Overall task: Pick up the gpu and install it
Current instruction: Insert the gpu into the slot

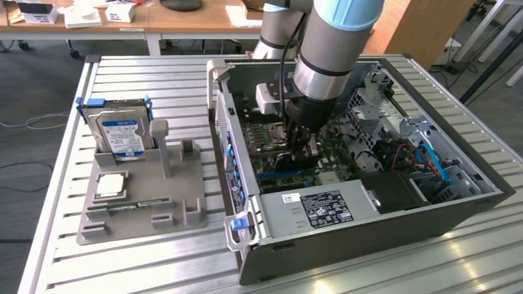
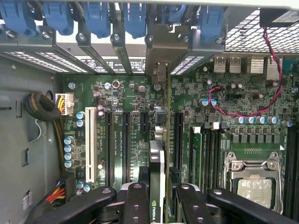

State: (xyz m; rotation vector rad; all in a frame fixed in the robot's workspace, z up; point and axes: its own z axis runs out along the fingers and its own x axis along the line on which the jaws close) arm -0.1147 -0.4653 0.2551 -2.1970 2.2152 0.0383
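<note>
Grips the gpu (image 2: pixel 157 168) edge-on in the gripper (image 2: pixel 161 193), with jaws closed on its flat sides, over the slots (image 2: pixel 124 144) inside the case (image 1: pixel 351 245), three o'clock of the drive (image 1: pixel 121 131) in the exterior view; seems light, stiff, fragile, best held clear of its contacts.

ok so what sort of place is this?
Probably a robotics lab or test workshop set up for PC assembly: an open computer case on a slatted metal table, a grey parts fixture holding a hard drive beside it, and office desks behind. The hand holds the gpu inside the case.
</note>
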